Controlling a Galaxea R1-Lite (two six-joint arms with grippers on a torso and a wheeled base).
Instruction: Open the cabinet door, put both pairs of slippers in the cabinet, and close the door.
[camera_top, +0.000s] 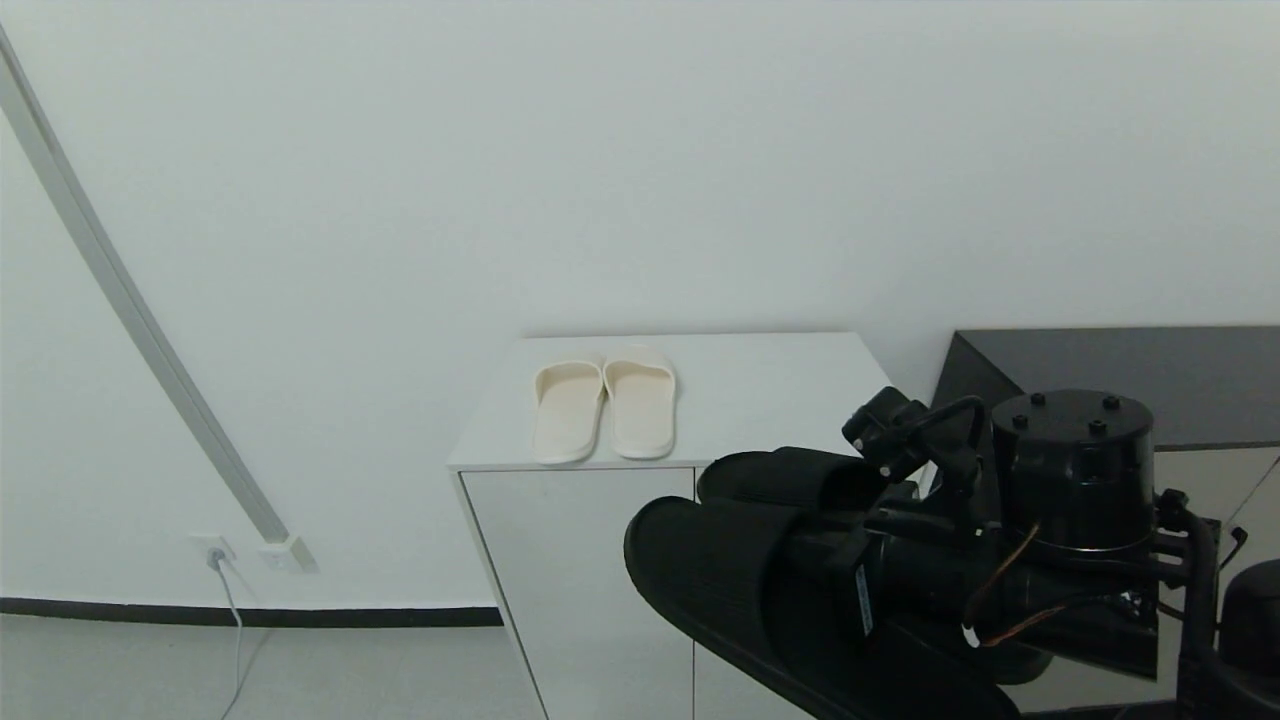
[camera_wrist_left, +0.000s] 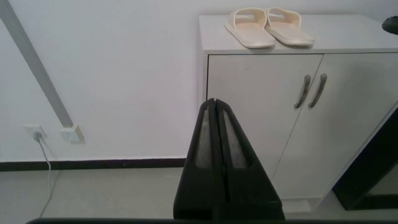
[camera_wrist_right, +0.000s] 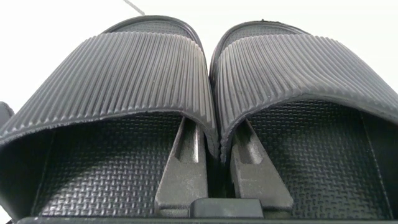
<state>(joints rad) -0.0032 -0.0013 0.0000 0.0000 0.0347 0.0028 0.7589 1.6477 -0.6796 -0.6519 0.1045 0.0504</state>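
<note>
Head: cream slippers (camera_top: 603, 408) lie on cabinet (camera_top: 580, 560) top, at 11 o'clock of black slippers (camera_top: 740, 560)
Left wrist: left gripper (camera_wrist_left: 214, 106) closed, empty; doors (camera_wrist_left: 267, 106) shut
Right wrist: right gripper (camera_wrist_right: 214, 149) clamps both black slippers' inner walls, one finger inside each

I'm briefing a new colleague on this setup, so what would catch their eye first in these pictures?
The pair of black slippers looms in the right foreground, its inner edges pinched together by the right gripper. Behind it, a pair of cream slippers lies side by side on top of the white cabinet, whose doors are shut.
</note>
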